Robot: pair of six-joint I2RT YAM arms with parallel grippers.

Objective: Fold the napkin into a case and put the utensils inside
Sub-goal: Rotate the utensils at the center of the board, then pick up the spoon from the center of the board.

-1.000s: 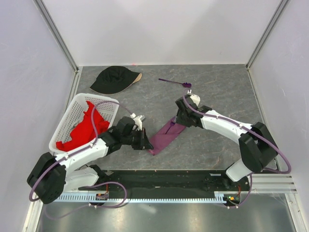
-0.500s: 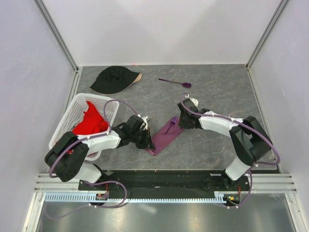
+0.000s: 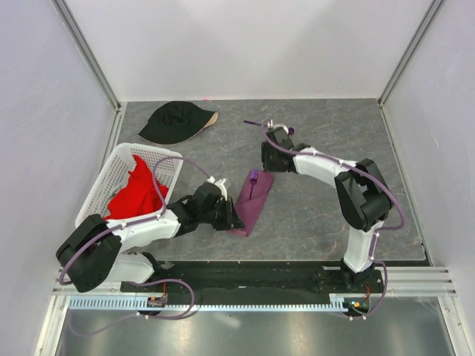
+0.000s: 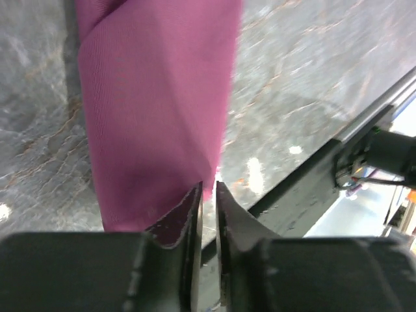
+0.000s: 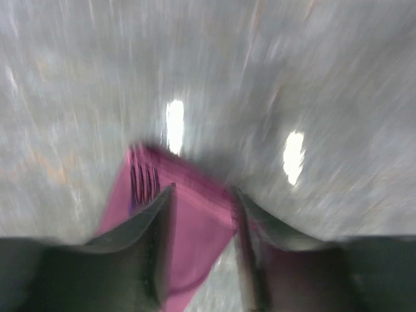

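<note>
Grey veined table (image 3: 334,200), white walls around. Narrow plum case (image 3: 251,202) mid-table: at 7 o'clock from the right gripper (image 3: 266,166), at 1 o'clock from the left gripper (image 3: 234,222), near corner beside its tips. Left parted a slit, right wider, both empty. Smooth, faintly sheeny, fork (image 3: 254,176) at the far end.

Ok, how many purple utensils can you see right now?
2. A fork lies at the far end of the folded napkin; another piece lies farther back, partly behind the right hand. More may hide inside the fold.
</note>
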